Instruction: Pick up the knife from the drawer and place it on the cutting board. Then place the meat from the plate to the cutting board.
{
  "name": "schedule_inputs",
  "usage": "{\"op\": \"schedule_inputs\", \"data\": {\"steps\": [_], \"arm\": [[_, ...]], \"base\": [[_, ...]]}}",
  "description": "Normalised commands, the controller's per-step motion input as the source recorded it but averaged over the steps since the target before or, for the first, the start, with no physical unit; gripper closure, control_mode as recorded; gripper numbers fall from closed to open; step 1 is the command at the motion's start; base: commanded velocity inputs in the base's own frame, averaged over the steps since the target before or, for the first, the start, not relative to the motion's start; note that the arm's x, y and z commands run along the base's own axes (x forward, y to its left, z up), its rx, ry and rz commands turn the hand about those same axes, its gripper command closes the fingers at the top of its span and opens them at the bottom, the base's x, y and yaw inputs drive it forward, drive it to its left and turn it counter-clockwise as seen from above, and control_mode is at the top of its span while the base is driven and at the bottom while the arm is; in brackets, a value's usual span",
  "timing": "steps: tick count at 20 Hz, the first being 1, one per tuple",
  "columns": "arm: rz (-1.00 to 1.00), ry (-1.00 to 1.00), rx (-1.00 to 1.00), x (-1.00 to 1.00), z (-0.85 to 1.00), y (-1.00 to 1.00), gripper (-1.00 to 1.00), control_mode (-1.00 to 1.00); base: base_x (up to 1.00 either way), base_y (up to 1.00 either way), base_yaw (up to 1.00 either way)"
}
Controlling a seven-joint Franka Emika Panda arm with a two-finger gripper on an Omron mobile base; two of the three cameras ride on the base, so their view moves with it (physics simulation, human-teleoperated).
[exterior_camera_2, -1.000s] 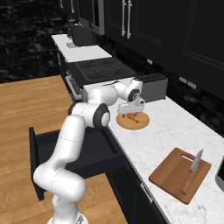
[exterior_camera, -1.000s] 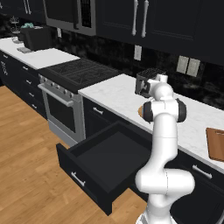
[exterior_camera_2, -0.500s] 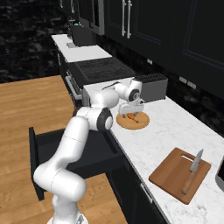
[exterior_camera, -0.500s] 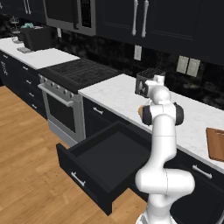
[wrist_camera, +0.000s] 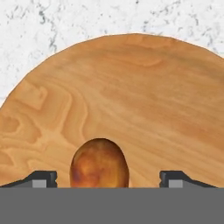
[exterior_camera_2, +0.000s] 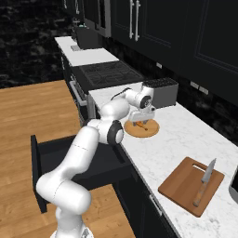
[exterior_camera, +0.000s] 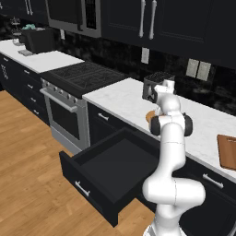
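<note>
- The meat (wrist_camera: pixel 99 162), a glossy brown oval, lies on the round wooden plate (wrist_camera: pixel 131 100), between the two dark fingertips (wrist_camera: pixel 43 178) of the gripper (wrist_camera: pixel 107 179), whose jaws stand apart on either side of it without touching it.
- Compared with a second ago, the gripper (exterior_camera_2: pixel 143 120) has dropped lower over the plate (exterior_camera_2: pixel 141 128) in the right base view; the knife, board and drawer lie as they did.
- The knife (exterior_camera_2: pixel 205 181) already rests on the cutting board (exterior_camera_2: pixel 186 188), blade toward 1 o'clock and tan handle toward 7 o'clock, well apart from the plate along the counter.
- The drawer (exterior_camera: pixel 110 177) stands pulled out below the counter, at 11 o'clock from the arm's base in the left base view, and its dark inside shows nothing in it.
- The white marble counter (exterior_camera_2: pixel 186 139) carries plate and board; a dark toaster (exterior_camera_2: pixel 160 92) sits just behind the plate, at 12 o'clock from it.
- A stove (exterior_camera: pixel 80 78) with a black top adjoins the counter, black cabinets (exterior_camera: pixel 184 27) hang above, and the floor (exterior_camera: pixel 32 184) is light wood planks.
</note>
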Motion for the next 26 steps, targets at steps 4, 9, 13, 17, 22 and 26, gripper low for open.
{"op": "schedule_inputs", "data": {"steps": [4,9,13,17,22,26], "arm": [[0.00,0.00,0.02,-0.04,-0.25,0.03,1.00,-1.00],[-0.01,-0.19,0.02,-0.41,-0.29,0.23,1.00,-1.00],[-0.05,-0.31,0.03,-0.34,-0.10,0.24,1.00,-1.00],[-0.08,-0.32,0.04,-0.33,-0.10,0.26,1.00,-1.00],[-0.09,-0.31,0.05,-0.30,-0.28,0.27,1.00,-1.00],[-0.09,-0.34,0.06,-0.37,-0.27,0.35,1.00,-1.00]], "base": [[0.00,0.00,0.00],[0.00,0.00,0.00],[0.00,0.00,0.00],[0.00,0.00,0.00],[0.00,0.00,0.00],[0.00,0.00,0.00]]}}
